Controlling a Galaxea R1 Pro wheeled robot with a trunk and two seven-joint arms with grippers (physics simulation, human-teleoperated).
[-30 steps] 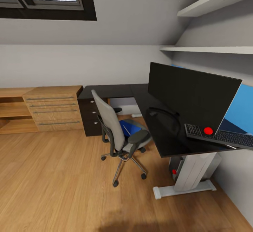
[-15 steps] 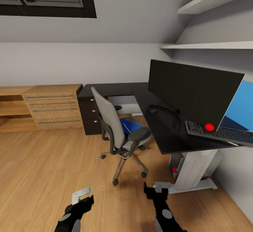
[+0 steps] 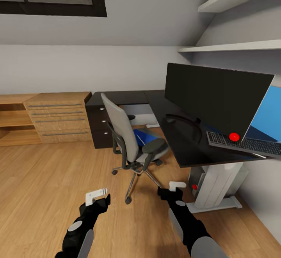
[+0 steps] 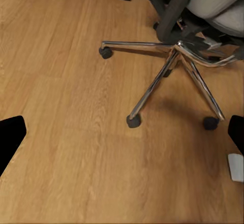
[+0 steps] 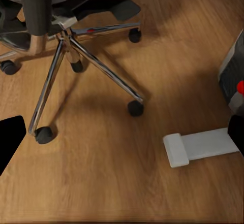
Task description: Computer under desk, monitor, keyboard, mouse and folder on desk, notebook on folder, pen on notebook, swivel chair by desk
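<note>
Both arms reach forward and low in front of the robot, black-sleeved with grey patches at the joints. The left gripper [image 3: 97, 194] sits at the end of a forearm angled slightly inward, its pale fingers [image 3: 96, 192] apart with nothing between them. The right gripper [image 3: 173, 185] is held a little farther forward and higher, its forearm thicker in the head view; its white fingers [image 3: 177, 184] are likewise parted and empty. The two grippers stay well apart from each other

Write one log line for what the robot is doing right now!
place: bedroom | left hand: open, empty | right hand: open, empty | folder: on swivel chair | monitor, keyboard: on desk
</note>
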